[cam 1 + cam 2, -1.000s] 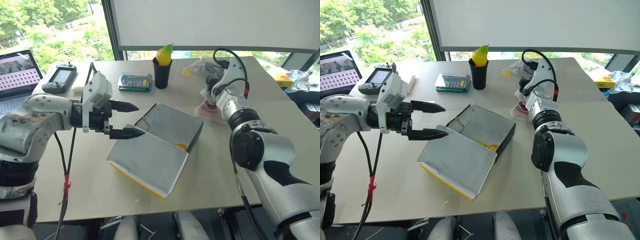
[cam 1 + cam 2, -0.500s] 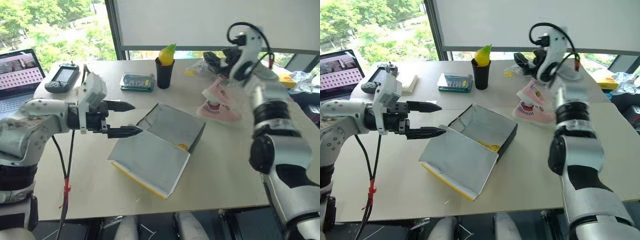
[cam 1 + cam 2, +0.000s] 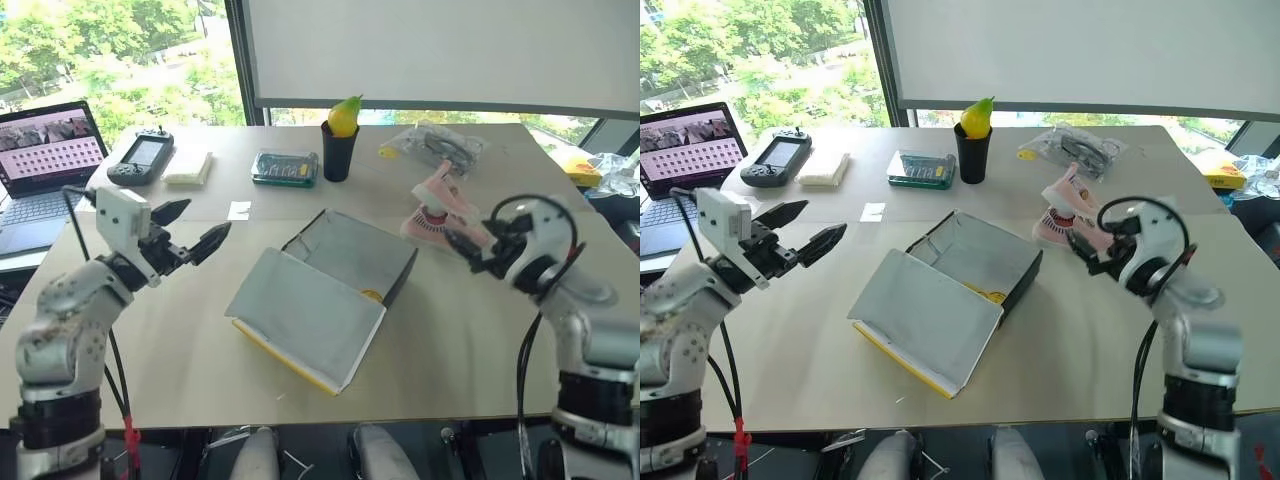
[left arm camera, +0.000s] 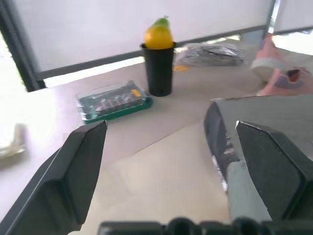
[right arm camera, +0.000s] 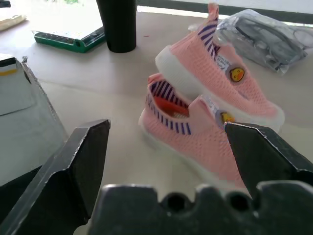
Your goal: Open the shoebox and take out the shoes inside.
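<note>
From the head views, the shoebox lies open mid-surface, lid flung flat toward the robot; something small and yellow lies inside, near the lid's hinge. The left gripper hovers beside it, jaws spread, holding nothing.

In the right wrist view, the shoes sit together to the right of the box, one leaning on the other. The right gripper has its jaws wide. The shoes look light, soft knit; best pinched at the heel collar.

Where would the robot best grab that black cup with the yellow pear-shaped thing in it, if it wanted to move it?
Probably around the middle of the black cup, coming in level from the robot's side. Its straight, upright wall suits two fingers closing from either side. The yellow fruit fills the mouth, so a rim grip from above looks awkward, and the green-edged case lies close on its left.
</note>
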Controlling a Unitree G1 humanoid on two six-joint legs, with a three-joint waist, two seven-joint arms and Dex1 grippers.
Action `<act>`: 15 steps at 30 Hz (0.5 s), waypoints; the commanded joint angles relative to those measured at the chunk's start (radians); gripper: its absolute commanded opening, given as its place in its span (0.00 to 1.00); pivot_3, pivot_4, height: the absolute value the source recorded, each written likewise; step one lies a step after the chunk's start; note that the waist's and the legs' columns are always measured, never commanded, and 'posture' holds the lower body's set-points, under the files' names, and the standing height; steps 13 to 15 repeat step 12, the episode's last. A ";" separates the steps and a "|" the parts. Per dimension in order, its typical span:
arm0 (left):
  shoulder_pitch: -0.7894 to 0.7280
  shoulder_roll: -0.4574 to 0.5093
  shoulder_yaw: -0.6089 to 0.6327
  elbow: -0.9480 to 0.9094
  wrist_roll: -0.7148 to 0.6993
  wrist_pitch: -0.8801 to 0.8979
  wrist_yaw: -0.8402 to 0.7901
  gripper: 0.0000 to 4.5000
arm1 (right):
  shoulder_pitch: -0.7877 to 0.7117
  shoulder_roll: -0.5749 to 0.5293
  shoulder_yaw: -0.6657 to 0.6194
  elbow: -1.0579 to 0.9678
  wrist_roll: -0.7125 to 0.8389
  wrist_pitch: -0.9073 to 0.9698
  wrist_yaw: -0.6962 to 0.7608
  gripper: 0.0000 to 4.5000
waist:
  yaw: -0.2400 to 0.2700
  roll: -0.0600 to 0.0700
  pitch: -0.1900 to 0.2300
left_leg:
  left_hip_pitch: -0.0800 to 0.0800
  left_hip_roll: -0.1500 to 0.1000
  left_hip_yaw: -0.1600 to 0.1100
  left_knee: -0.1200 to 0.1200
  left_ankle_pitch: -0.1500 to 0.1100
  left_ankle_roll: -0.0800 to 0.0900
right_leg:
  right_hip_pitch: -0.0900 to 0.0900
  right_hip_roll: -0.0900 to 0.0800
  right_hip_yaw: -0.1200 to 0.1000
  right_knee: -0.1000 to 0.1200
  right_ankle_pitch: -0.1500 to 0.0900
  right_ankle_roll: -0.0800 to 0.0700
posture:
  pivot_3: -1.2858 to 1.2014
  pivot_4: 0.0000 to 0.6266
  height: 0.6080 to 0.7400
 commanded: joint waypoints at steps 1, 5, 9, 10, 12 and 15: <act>0.090 -0.083 0.026 0.043 0.078 -0.163 0.090 1.00 | 0.103 0.036 -0.045 -0.041 -0.098 -0.182 -0.145 0.99 | 0.002 0.000 0.000 | 0.000 -0.001 0.000 0.000 0.000 0.000 | 0.000 -0.001 0.000 0.000 0.000 0.000 | 0.52 0.24 0.94; 0.182 -0.153 0.013 0.042 0.095 -0.220 0.128 1.00 | 0.227 0.056 -0.028 0.010 -0.154 -0.329 -0.190 0.99 | 0.007 -0.002 -0.002 | -0.002 -0.002 0.000 0.001 0.000 0.000 | 0.000 -0.003 -0.001 -0.001 0.000 0.001 | 0.52 0.24 0.94; 0.221 -0.209 -0.010 0.105 0.154 -0.296 0.188 1.00 | 0.285 0.072 0.023 0.083 -0.202 -0.483 -0.199 0.99 | 0.002 -0.003 -0.004 | 0.001 -0.002 0.001 0.001 0.000 0.000 | 0.002 -0.003 -0.001 -0.002 -0.002 0.003 | 0.52 0.24 0.94; 0.223 -0.212 -0.013 0.133 0.173 -0.327 0.192 1.00 | 0.289 0.078 0.031 0.094 -0.208 -0.506 -0.205 0.99 | 0.000 -0.003 -0.004 | 0.001 -0.002 0.001 0.001 0.000 0.000 | 0.002 -0.003 -0.001 -0.002 -0.003 0.005 | 0.52 0.24 0.94; 0.226 -0.212 -0.018 0.163 0.196 -0.352 0.210 1.00 | 0.291 0.083 0.049 0.110 -0.224 -0.545 -0.212 0.99 | -0.003 -0.003 -0.004 | 0.002 -0.001 0.001 0.001 0.000 0.000 | 0.002 -0.002 0.000 -0.002 -0.004 0.005 | 0.52 0.24 0.94; 0.226 -0.212 -0.018 0.163 0.196 -0.352 0.210 1.00 | 0.291 0.083 0.049 0.110 -0.224 -0.545 -0.212 0.99 | -0.003 -0.003 -0.004 | 0.002 -0.001 0.001 0.001 0.000 0.000 | 0.002 -0.002 0.000 -0.002 -0.004 0.005 | 0.52 0.24 0.94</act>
